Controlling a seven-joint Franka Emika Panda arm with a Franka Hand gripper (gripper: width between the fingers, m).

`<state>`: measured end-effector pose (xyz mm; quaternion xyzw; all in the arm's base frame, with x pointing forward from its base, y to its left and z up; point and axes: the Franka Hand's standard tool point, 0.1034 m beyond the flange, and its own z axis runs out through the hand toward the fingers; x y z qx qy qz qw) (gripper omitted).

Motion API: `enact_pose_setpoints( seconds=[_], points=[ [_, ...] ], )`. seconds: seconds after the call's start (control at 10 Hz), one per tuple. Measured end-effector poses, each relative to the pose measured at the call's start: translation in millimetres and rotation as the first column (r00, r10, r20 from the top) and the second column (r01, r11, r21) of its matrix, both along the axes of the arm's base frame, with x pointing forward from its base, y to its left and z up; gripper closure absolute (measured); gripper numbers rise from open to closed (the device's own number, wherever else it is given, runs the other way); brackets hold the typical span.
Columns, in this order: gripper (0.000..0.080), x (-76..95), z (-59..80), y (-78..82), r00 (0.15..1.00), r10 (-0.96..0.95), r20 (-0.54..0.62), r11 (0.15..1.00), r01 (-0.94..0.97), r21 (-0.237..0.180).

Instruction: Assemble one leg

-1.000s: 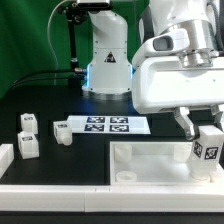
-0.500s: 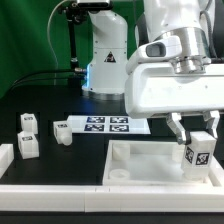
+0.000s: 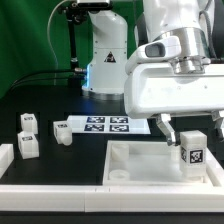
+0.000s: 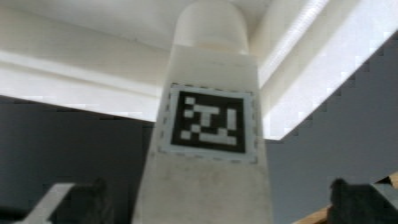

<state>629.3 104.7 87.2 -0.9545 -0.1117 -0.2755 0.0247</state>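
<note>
My gripper (image 3: 191,136) is open around a leg (image 3: 191,152), a white post with a black-and-white tag, which stands upright on the right part of the white rimmed tabletop (image 3: 130,152). In the wrist view the leg (image 4: 214,120) fills the middle, its round end pointing at the tabletop's inner corner (image 4: 107,75), and my gripper (image 4: 222,205) shows as dark fingers (image 4: 80,203) on either side. Three more legs stand or lie on the black table on the exterior view's left: one (image 3: 28,121), one (image 3: 29,145), and one (image 3: 62,131).
The marker board (image 3: 105,125) lies behind the tabletop. The robot base (image 3: 105,60) stands at the back before a green curtain. A white block (image 3: 5,158) sits at the exterior view's far left, and a white ledge (image 3: 60,188) runs along the front.
My gripper has opened and let go of the leg near the tabletop's right edge.
</note>
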Motion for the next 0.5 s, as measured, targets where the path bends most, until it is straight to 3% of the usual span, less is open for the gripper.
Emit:
enact_pose_setpoints(
  seconds=[0.1, 0.2, 0.3, 0.5],
  points=[
    [0.0161, 1.4, 11.0, 2.4, 0.999, -0.025, -0.03, 1.0, 0.025, 0.006],
    [0.0153, -0.1, 8.6, -0.4, 0.995, -0.043, -0.09, 0.999, 0.044, 0.002],
    [0.0153, -1.7, 2.6, -4.3, 0.971, -0.074, -0.228, 0.997, 0.078, 0.01],
    [0.015, 4.3, 0.7, -3.5, 0.936, -0.097, -0.339, 0.994, 0.11, 0.019]
  ],
)
